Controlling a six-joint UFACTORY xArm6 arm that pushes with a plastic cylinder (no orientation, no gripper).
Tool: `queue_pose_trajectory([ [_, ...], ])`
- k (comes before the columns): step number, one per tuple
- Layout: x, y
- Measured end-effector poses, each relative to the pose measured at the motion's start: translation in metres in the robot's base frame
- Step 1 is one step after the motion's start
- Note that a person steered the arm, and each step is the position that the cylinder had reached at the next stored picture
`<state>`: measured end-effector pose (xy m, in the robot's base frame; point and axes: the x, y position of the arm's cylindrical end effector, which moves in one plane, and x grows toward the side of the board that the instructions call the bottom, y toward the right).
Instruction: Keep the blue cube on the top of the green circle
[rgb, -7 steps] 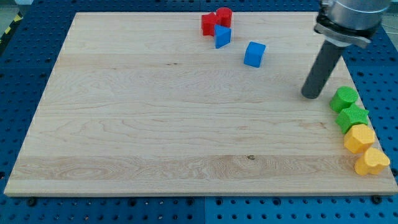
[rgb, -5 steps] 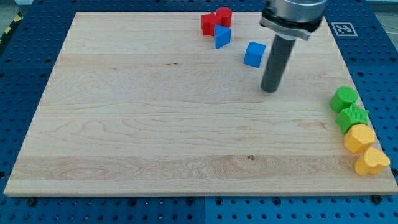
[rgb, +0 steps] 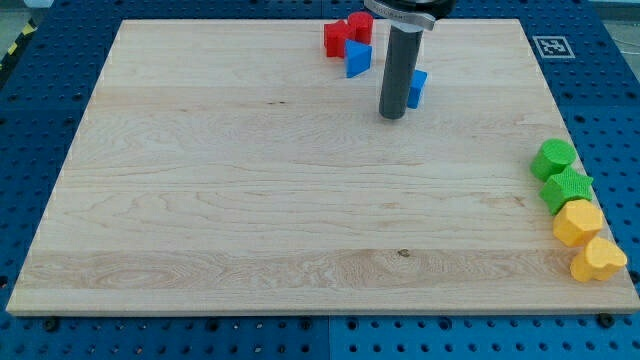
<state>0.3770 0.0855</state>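
Observation:
The blue cube (rgb: 417, 88) sits near the board's top centre, mostly hidden behind my rod. My tip (rgb: 391, 115) rests on the board just to the cube's lower left. The green circle (rgb: 553, 158) lies at the view's right edge, far from the cube. A second blue block (rgb: 358, 59), wedge-like, lies to the upper left of the rod.
Two red blocks (rgb: 337, 38) (rgb: 360, 25) sit at the board's top, next to the blue wedge. Below the green circle stand a green star-like block (rgb: 567, 189), a yellow hexagon-like block (rgb: 578, 222) and a yellow heart-like block (rgb: 598, 260).
My rod has swept from the view's right towards the left, past the blue cube, and now stands in front of it. No block has visibly moved.

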Motion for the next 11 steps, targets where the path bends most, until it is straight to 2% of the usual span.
queue_pose_trajectory([
  [5, -0.051, -0.013],
  [7, -0.053, 0.023],
  [11, -0.063, 0.045],
])
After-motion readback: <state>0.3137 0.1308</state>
